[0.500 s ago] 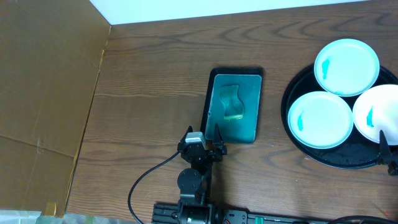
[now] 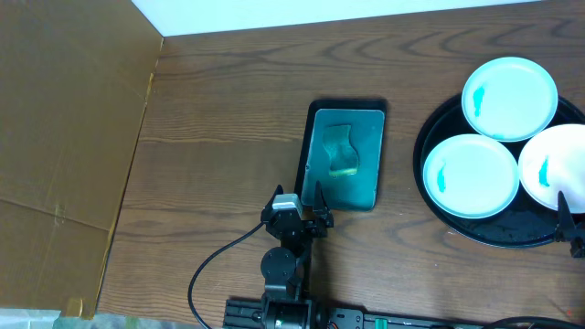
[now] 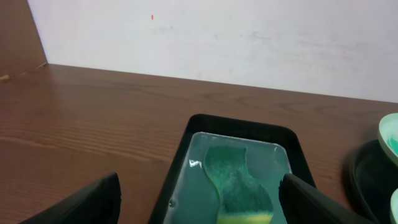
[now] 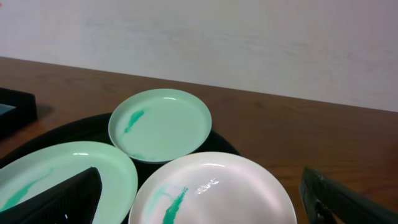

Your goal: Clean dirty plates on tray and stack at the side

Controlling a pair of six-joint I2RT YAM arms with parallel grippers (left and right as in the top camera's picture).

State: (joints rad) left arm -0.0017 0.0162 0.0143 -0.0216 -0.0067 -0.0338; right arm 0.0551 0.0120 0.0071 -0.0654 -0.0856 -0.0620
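Three white plates with teal smears lie on the black tray at the right: a far plate, a left plate and a right plate. My right gripper is open and empty at the tray's near right edge. In the right wrist view it hovers over the right plate, with the far plate, left plate and tray beyond. My left gripper is open and empty near the small teal tray's near end; in the left wrist view it is wide open.
A small rectangular teal tray with a black rim holds a green-and-yellow sponge, also in the left wrist view. A cardboard wall stands at the left. A black cable runs from the left arm's base.
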